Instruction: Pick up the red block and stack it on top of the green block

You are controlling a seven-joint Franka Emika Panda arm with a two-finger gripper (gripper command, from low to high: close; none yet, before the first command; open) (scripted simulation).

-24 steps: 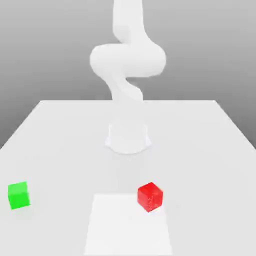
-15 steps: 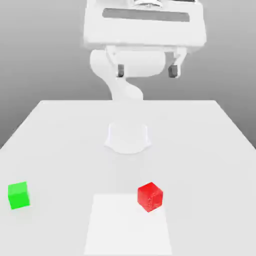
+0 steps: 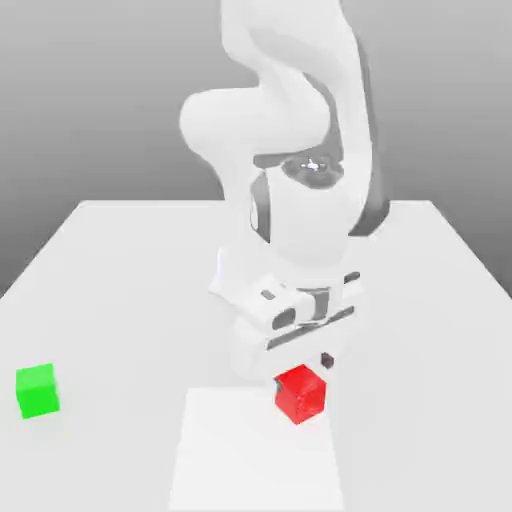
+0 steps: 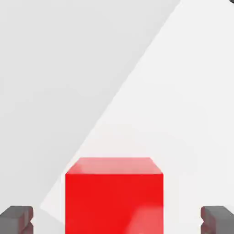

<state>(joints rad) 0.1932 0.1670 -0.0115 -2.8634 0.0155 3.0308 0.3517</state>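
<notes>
Small matte red cube (image 4: 114,196), probably rigid and light; my gripper (image 4: 117,219) spread wide, I'd clamp its opposite flat sides.

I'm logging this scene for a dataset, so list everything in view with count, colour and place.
red block: 1, bright red, on the table near its front edge, straddling the lighter square's edge, between the gripper's fingertips in the hand view
green block: 1, bright green, on the table at the exterior view's left, apart from the red block
lighter square patch: 1, white, front middle of the table
table: 1, pale grey
arm: 1, white, lowered over the red block
gripper: 1, dark fingertips, open, either side of the red block
</notes>
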